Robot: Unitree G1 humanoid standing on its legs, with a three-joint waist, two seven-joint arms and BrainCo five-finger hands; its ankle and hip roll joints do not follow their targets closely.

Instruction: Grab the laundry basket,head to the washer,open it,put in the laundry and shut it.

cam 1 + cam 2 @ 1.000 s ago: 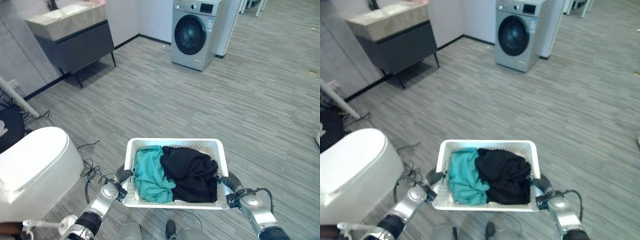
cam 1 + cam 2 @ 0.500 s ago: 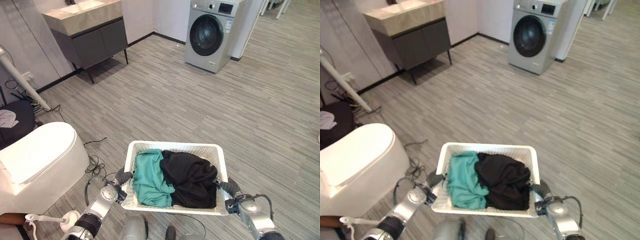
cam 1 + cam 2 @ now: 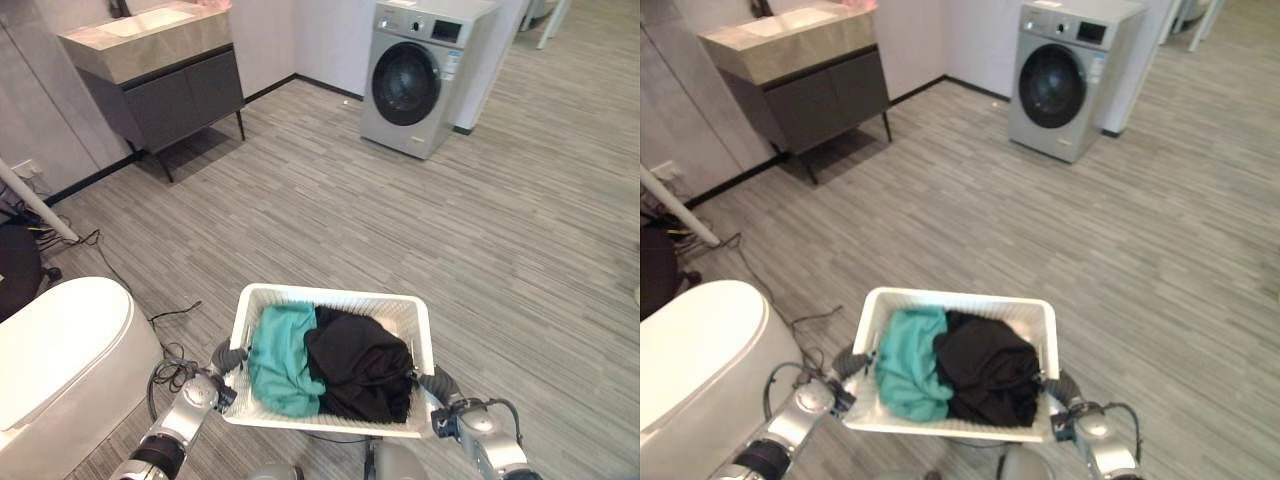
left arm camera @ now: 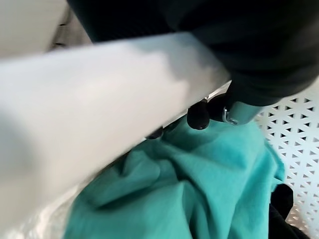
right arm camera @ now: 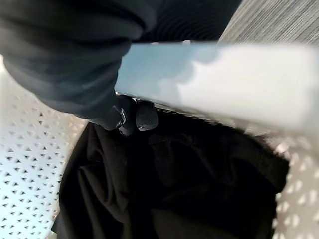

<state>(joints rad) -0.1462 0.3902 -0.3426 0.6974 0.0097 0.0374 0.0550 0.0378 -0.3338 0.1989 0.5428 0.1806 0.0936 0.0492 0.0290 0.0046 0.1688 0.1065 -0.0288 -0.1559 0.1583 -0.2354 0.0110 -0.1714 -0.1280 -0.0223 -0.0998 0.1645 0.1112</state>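
At the lower left of the frame sits a smooth, rounded white toilet [image 3: 55, 345] with its lid down, and beside it loose dark cords [image 3: 120, 275] trail across the floor [image 3: 320, 220], which is laid in narrow grey wood-grain planks. In the upper left stands a vanity [image 3: 160, 65] with a pale stone worktop, a sunken basin and dark flat-fronted cupboards on thin black legs. Moving toward the middle, the white laundry basket [image 3: 330, 300] is held up in the lower centre of the frame; it is rectangular plastic with rounded corners, a thick plain rim and walls pierced by small triangular holes. Inside, a crumpled teal garment [image 3: 278, 358] fills the left part and a bunched black garment [image 3: 358, 365] fills the right, the two touching and the black one overlapping the teal edge. The left hand [image 3: 226, 358] is clamped on the basket's left rim; in its wrist view the dark fingertips [image 4: 198, 115] hook under the rim just above the teal cloth. The right hand [image 3: 436, 384] is likewise clamped on the right rim, its dark fingertips [image 5: 139, 115] curled beneath the rim over the black cloth. In the upper right of the frame stands the front-loading washer [image 3: 415, 75], a silver-grey boxy cabinet with a round dark glass door [image 3: 402, 82] that is shut, well apart from the basket, with open floor between them.
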